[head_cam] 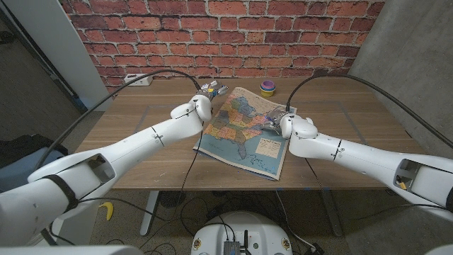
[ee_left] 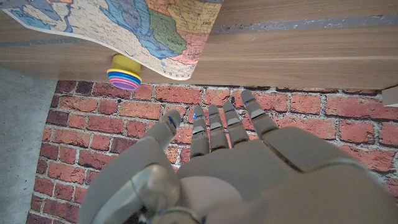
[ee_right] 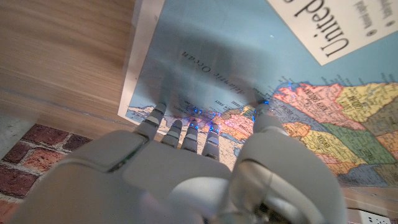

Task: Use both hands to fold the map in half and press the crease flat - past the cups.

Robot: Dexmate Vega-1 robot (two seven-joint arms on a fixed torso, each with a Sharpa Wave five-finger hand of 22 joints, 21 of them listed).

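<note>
Map [head_cam: 245, 129] lies open and unfolded on the table [head_cam: 141, 152], between my two hands. My left hand [head_cam: 202, 105] hovers at its left edge, fingers spread, holding nothing. My right hand [head_cam: 277, 122] rests fingertips on the right part, grasping nothing. Cups [head_cam: 267, 88] stand beyond. Folding and creasing remain.

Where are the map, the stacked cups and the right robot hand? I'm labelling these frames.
map [head_cam: 241, 131]: head view, its printed middle.
stacked cups [head_cam: 267, 88]: head view, the stack's side.
right robot hand [head_cam: 277, 122]: head view, the hand's middle, over the map's right edge.
</note>
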